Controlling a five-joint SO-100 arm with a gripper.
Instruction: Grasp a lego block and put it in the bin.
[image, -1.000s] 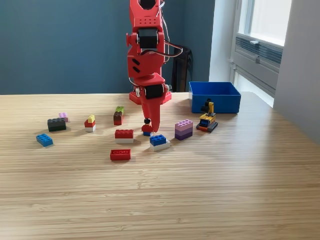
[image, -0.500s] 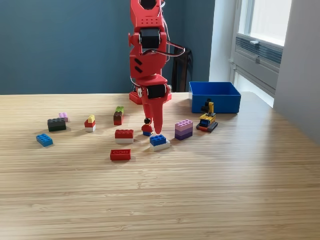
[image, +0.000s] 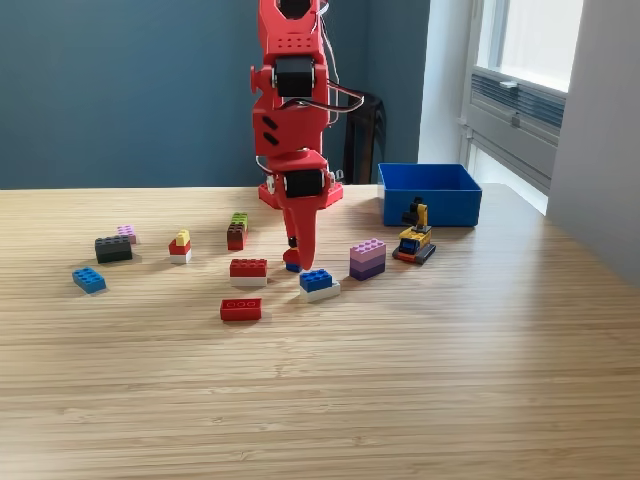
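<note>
Tool (image: 303, 262) low over the small red figure (image: 291, 256), tips at the worktop (image: 400, 380).
Can't tell from this angle if the tool is apart or clamped; it overlaps the figure. Blue-on-white block (image: 318, 284) just in front. Bin (image: 429, 194) sits well off toward the exterior view's right, behind the yellow vehicle (image: 414, 243).
</note>
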